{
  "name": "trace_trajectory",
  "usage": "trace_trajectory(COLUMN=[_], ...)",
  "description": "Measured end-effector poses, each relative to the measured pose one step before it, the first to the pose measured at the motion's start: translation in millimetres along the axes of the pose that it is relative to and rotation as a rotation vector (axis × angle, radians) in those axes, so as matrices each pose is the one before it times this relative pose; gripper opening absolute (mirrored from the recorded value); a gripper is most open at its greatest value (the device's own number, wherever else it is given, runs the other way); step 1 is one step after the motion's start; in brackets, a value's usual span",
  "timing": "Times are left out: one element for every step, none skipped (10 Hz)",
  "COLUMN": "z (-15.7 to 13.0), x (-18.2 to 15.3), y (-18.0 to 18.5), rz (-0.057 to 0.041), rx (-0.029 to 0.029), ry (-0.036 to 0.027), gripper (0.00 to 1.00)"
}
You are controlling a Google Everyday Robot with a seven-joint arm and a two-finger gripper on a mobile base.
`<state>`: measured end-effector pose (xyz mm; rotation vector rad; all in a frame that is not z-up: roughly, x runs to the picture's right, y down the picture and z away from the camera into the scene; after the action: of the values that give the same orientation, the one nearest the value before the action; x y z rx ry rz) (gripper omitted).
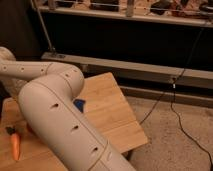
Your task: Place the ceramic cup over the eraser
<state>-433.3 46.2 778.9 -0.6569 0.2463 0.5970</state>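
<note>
A: Gripper — out of sight, somewhere behind the arm (60, 120); grip state can't be told.
B: Cup, eraser?
A: Neither visible. The arm covers most of the surface (107, 107).
B: What shows?
A: Carrot (15, 145) at the left edge, and a blue object (79, 104) and a red one peeking out beside the arm.

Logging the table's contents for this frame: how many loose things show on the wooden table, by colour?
Orange: 1, the carrot
Blue: 1, an object half hidden by the arm
Red: 1, an object peeking out beside the arm
Total: 3
The gripper is out of view.
</note>
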Motion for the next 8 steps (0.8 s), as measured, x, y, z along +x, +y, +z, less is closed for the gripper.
trace_trajectory(z=[0.61, 2.05, 0.70, 0.99, 1.23, 1.24, 0.25, -1.61], x=[0.19, 0.37, -0.05, -0.06, -0.18, 0.54, 0.49, -0.01], y=[1.13, 1.07, 0.55, 0.82, 0.11, -0.63, -1.04, -1.43], rz=[-0.00011, 0.00061, 0.00252, 0.00230, 0.00333, 0.00312, 0.00384, 0.00570], rx=[-0.00046, -0.00120, -0.00275, -0.00315, -0.00103, 0.00073, 0.00078, -0.00149], ry=[0.00120, 0.00298, 0.00086, 0.00117, 0.00095, 0.00312, 0.00201, -0.00221], gripper=[0.80, 0.80, 0.80, 0.80, 0.80, 0.80, 0.80, 0.80])
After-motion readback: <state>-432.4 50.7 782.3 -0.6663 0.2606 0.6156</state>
